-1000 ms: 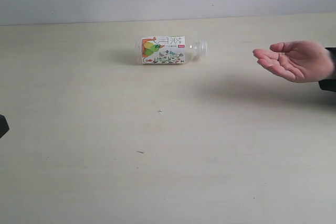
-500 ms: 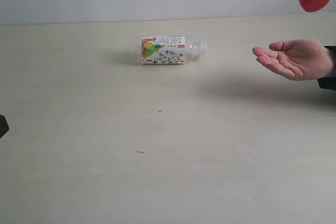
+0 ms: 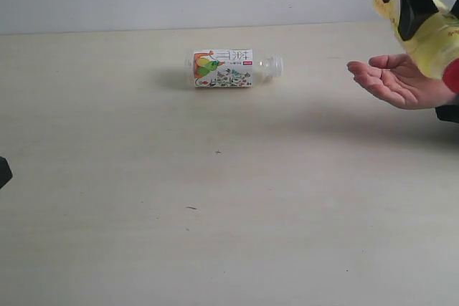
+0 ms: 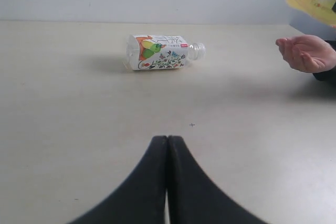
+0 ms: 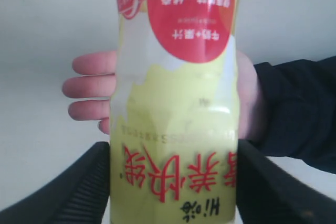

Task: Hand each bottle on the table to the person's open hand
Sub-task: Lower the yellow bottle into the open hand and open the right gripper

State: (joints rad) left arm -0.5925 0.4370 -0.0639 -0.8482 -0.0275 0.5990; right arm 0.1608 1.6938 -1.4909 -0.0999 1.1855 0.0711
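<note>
Step (my read): handover of yellow bottle (image 3: 434,44) to the person's open hand (image 3: 394,84); release not yet done.
R gripper (image 5: 173,192): jaws spread wide, pinching the yellow bottle by its body, one finger on each side.
L gripper (image 4: 167,182): fingers pressed together, nothing between them, raised over the table (image 3: 215,213), well apart from the action.
Yellow bottle pos: in the air, tilted, cap end pointing down and away from the gripper, just above the palm in the right wrist view.
Fruit-label bottle (image 3: 224,69): lying on its side on the table, far side, well apart from the hand.
How to do it well: lower until the bottle body rests across the palm, not on the fingertips. Open the jaws only once the hand bears the weight, then pull straight back so the fingers don't drag the label. The bottle is round and slick, so prob rolls if dropped early.
Hard to tell: how far the bottle still is from the palm, though the left wrist view shows a gap.
Cut off: red cap at the exterior view's edge, plus the sleeve and most of the R arm.
Not in view: any other bottles.
</note>
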